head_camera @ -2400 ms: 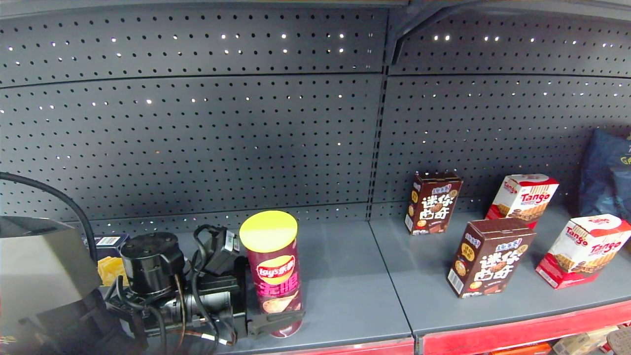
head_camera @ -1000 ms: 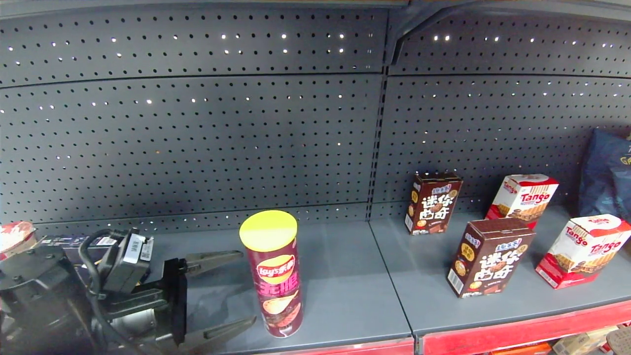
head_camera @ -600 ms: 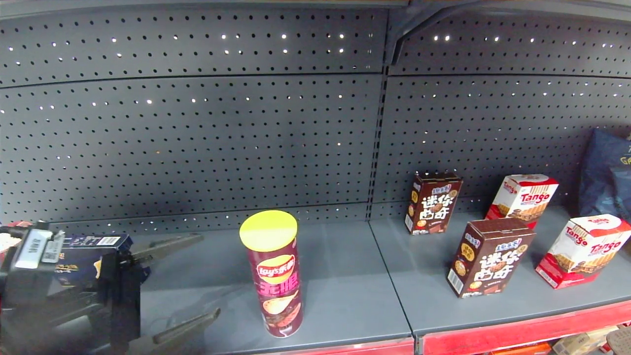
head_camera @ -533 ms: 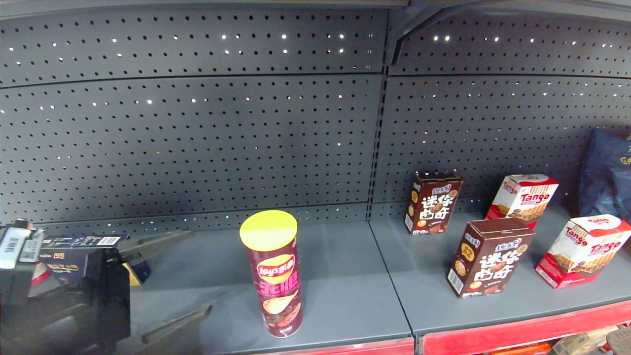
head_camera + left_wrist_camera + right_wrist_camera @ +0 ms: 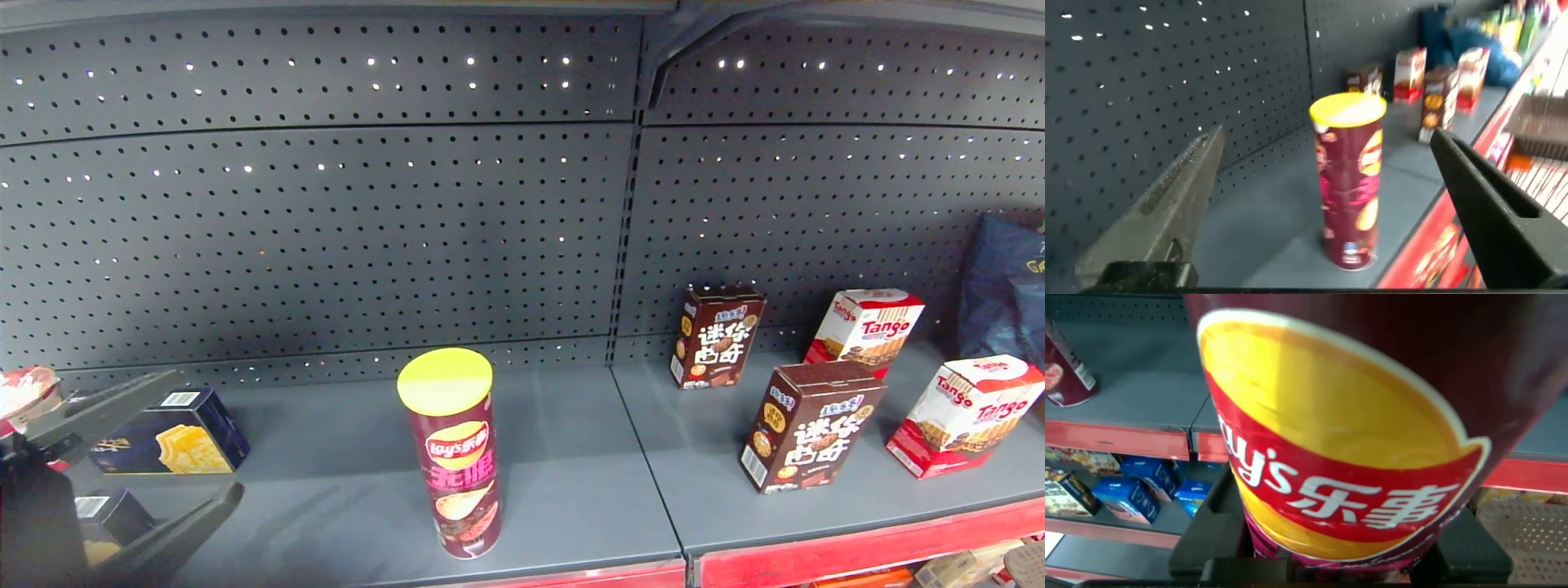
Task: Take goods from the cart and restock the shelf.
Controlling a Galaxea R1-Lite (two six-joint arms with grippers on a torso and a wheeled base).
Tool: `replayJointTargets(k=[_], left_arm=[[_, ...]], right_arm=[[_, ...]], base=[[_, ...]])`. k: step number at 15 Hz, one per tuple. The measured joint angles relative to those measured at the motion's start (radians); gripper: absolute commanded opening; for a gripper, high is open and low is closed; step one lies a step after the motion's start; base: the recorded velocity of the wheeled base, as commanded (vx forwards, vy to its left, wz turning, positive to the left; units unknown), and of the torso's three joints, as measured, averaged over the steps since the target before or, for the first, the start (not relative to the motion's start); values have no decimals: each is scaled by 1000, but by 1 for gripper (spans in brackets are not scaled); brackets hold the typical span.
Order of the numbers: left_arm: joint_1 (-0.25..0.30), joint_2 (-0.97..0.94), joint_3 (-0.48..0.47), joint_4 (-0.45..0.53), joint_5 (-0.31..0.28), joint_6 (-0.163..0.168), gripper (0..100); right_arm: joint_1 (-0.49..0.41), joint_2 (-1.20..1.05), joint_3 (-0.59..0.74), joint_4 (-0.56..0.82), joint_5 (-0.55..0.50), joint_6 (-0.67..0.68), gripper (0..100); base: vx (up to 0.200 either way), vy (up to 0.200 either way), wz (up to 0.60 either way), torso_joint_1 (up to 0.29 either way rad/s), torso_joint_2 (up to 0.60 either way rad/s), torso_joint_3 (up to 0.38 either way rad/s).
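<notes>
A maroon chip can (image 5: 451, 453) with a yellow lid stands upright near the front of the grey shelf (image 5: 571, 482). My left gripper (image 5: 204, 433) is open at the far left, well clear of that can. In the left wrist view the can (image 5: 1351, 180) stands beyond the open left gripper (image 5: 1327, 139), with nothing between the fingers (image 5: 1176, 204). A second chip can (image 5: 1347, 425) sits very close in the right wrist view, and my right gripper (image 5: 1343, 555) is shut on it below the shelf's red front edge (image 5: 1118, 437). The standing can (image 5: 1065, 371) shows at that view's corner.
Two brown boxes (image 5: 717, 335) (image 5: 808, 425), two red-and-white wafer boxes (image 5: 867, 327) (image 5: 967, 412) and a dark blue bag (image 5: 1004, 278) stand on the right section. A dark blue box (image 5: 171, 433) lies by the left gripper. Bare shelf lies between the can and the brown boxes.
My left gripper stayed open and drew back from the chip can to the left. The can stays upright where it was. The dark blue box is uncovered.
</notes>
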State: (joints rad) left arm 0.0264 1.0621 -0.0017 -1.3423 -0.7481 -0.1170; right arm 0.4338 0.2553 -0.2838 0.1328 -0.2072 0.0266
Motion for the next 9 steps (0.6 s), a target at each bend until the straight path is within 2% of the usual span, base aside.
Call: replayJointTargets(k=[2, 4, 7, 8, 9], left_arm=[[1, -168, 0, 137, 35, -54, 100], [1, -361, -16, 325, 69, -87, 100], [1, -662, -82, 739, 116, -105, 100], [0, -758, -108, 880, 144, -103, 100], [-6, -845, -128, 1010, 208, -94, 100]], right_arm=[[1, -11, -4, 0, 1, -1, 0], [2, -18, -9, -1, 1, -5, 0], [1, -28, -14, 1, 1, -7, 0], [1, -30, -15, 1, 1, -7, 0], [1, -31, -16, 3, 1, -7, 0]], base=[[0, 0, 0, 0, 0, 0], [0, 0, 0, 0, 0, 0], [0, 0, 0, 0, 0, 0], [0, 0, 0, 0, 0, 0], [0, 0, 0, 0, 0, 0]])
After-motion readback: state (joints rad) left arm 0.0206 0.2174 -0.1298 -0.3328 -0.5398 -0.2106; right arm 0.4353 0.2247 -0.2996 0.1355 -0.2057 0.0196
